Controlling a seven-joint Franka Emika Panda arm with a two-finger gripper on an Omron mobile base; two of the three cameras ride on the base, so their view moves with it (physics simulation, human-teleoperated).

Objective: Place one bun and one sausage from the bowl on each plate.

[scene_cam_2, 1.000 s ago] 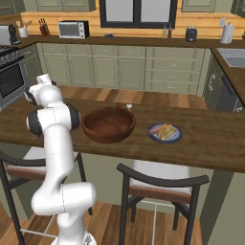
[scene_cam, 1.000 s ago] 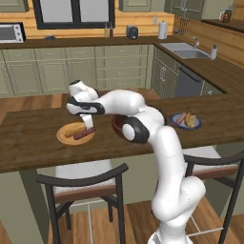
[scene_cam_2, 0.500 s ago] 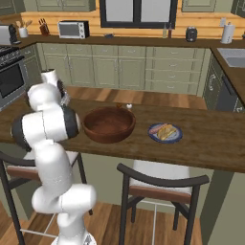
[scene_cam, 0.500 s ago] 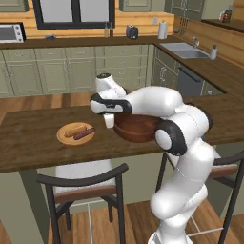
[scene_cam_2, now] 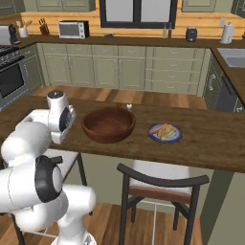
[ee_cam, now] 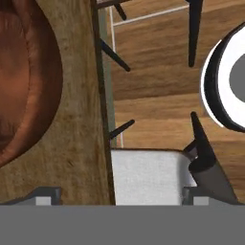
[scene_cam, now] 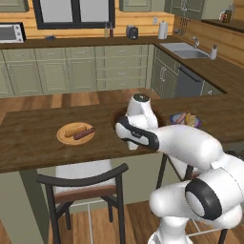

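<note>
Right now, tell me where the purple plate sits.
The purple plate sits on the counter just right of the bowl in the right base view, holding a bun and a sausage, with a chair below it.

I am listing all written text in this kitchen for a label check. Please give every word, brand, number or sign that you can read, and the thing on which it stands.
No readable text in any view.
Microwave: control panel too small and blurred to read.
Toaster: no marking to make out.
Bowl, tan plate, blue plate and counter: no print.
</note>
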